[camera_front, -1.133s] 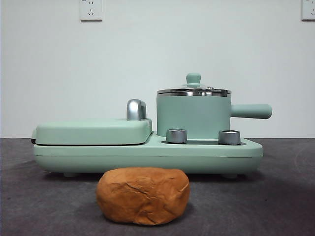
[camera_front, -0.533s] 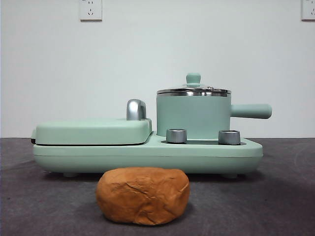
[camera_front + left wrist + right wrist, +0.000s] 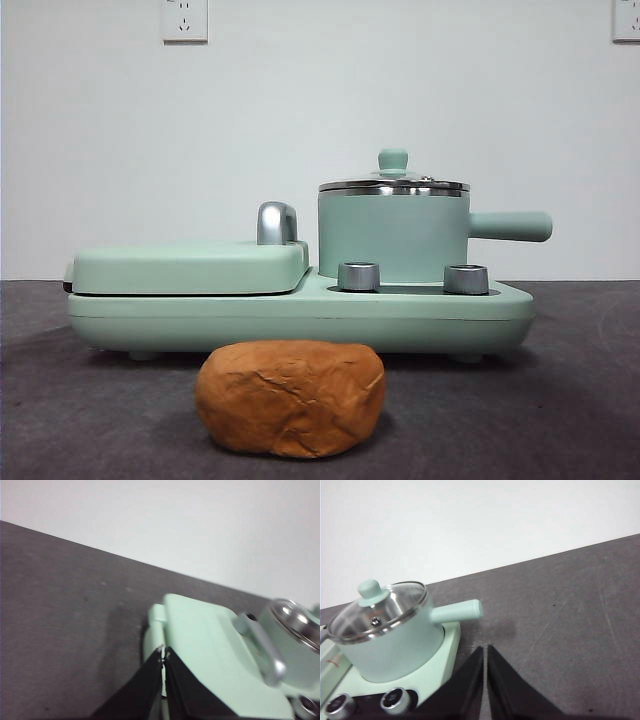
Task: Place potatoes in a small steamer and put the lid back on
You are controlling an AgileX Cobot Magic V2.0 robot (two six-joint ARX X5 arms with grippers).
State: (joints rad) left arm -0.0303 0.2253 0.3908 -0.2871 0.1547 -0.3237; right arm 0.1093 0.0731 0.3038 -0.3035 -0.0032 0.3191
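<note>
the potato lies alone on the dark table, just in front of the mint-green cooker base and touched by nothing, so the task looks not yet begun. the small steamer sits on the base with its lid on, its straight handle sticking out sideways. judging from this, the lid must come off before the potato can go in.

the right tool hangs above the table with jaws pressed together and nothing between them. the steamer and its glass lid lie ahead of it and off to one side, the handle tip nearest. the left tool is likewise closed and empty, poised over the near corner of the flat grill cover, with the chrome handle beyond. the potato shows in neither wrist view.
</note>
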